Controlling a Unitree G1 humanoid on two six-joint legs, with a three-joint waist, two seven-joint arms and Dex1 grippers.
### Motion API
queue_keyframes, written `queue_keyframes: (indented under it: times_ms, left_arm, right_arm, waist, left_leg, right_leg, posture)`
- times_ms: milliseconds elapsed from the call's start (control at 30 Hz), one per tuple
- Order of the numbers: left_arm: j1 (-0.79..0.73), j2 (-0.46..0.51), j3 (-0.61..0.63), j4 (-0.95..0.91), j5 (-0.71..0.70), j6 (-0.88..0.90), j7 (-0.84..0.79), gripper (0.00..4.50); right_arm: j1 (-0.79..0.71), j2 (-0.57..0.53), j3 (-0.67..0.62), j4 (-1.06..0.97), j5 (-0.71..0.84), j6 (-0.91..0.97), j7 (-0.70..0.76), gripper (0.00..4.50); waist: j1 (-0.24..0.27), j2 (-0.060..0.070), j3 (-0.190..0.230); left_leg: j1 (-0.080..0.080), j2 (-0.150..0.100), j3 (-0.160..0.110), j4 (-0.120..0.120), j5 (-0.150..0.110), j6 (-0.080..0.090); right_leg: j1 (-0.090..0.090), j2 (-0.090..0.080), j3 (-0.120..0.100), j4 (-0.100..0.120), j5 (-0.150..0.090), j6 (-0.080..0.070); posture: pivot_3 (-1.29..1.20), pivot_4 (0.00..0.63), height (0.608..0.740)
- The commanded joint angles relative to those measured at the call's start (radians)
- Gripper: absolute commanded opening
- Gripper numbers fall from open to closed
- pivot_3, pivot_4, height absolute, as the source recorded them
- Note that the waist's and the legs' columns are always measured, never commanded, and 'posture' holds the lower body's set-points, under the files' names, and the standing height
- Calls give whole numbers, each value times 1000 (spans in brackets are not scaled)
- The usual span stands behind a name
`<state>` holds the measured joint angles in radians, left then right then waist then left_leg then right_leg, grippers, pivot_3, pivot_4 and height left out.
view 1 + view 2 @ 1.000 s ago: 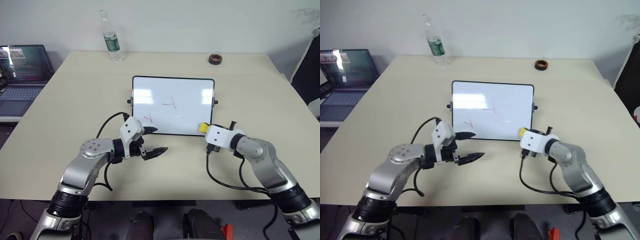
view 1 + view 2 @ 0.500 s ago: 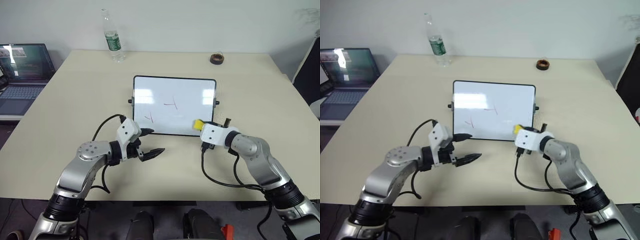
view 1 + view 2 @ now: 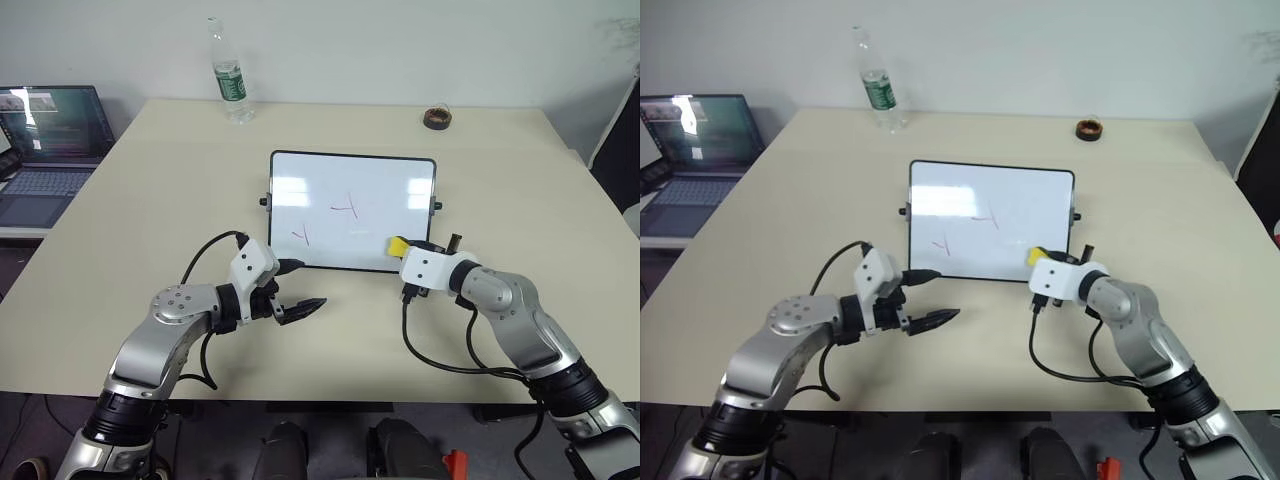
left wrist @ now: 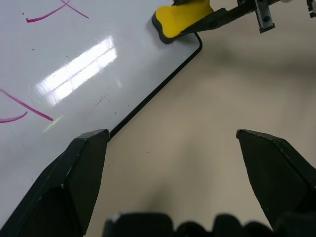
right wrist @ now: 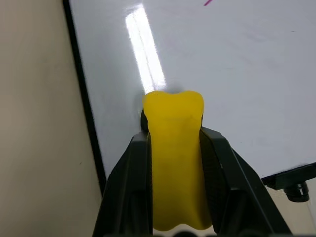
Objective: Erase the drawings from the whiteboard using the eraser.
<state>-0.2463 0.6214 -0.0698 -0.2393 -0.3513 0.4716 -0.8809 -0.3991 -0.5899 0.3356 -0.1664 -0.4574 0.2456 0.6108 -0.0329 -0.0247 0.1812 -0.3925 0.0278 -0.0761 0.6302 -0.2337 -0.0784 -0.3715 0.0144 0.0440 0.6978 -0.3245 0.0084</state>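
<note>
The whiteboard (image 3: pixel 352 195) stands in the middle of the table, with two thin red drawings on it, one near its centre (image 3: pixel 345 208) and one nearer its front left (image 3: pixel 301 234). My right gripper (image 3: pixel 401 250) is shut on the yellow eraser (image 3: pixel 397 245), which rests on the board's near right corner. The right wrist view shows the eraser (image 5: pixel 175 158) pinched between both black fingers (image 5: pixel 131 187). My left gripper (image 3: pixel 310 283) hovers open just in front of the board's near edge, with nothing between its fingers (image 4: pixel 74 177). From the left wrist, the eraser (image 4: pixel 182 17) shows across the board.
A plastic bottle (image 3: pixel 228 75) stands at the table's far edge, and a dark tape roll (image 3: pixel 436 118) lies at the far right. An open laptop (image 3: pixel 50 130) sits on a separate surface to the left. The beige table (image 3: pixel 150 200) surrounds the board.
The whole picture has shifted a little, so the camera moved. Both grippers and the eraser have moved a little to the left.
</note>
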Motion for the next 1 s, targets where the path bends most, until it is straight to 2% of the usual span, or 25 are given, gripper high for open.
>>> queue_keyframes:
  times_ms: [33, 400, 600, 833, 1000]
  left_arm:
    - [-4, 6, 30, -38, -12, -11, 6, 4500]
    - [-2, 12, 37, -24, -10, -20, 3, 4500]
    - [8, 11, 83, -28, -26, -13, 19, 4500]
    - [24, -16, 270, -13, -58, 16, 160, 4500]
    - [64, -19, 353, -44, -107, 68, 215, 4500]
  right_arm:
    - [30, -32, 6, -3, -24, 10, 37, 986]
    - [-35, -13, -80, 48, -19, 23, -73, 986]
    - [-38, -15, -112, 47, 30, 18, -50, 986]
    - [48, 106, -245, -221, 336, 220, 66, 986]
    - [121, 173, -321, -357, 512, 329, 70, 986]
  waist:
    - [0, 0, 0]
    - [-1, 0, 0]
    - [0, 0, 0]
    - [0, 0, 1]
    - [1, 0, 0]
  left_leg:
    - [0, 0, 0, 0, 0, 0]
    - [1, 0, 0, 0, 0, 0]
    - [0, 0, 0, 0, 0, 0]
    - [-3, 1, -1, 0, 0, 0]
    - [-4, 2, -2, -1, 0, 0]
  right_leg:
    - [0, 0, 0, 0, 0, 0]
    - [0, 0, 0, 0, 0, 0]
    - [0, 0, 0, 0, 0, 0]
    - [-2, 0, 0, 0, 0, 0]
    - [-3, -1, -1, -1, 0, 0]
  posture:
    - [0, 150, 740]
    - [0, 150, 740]
    - [0, 150, 740]
    - [0, 150, 740]
    - [0, 150, 740]
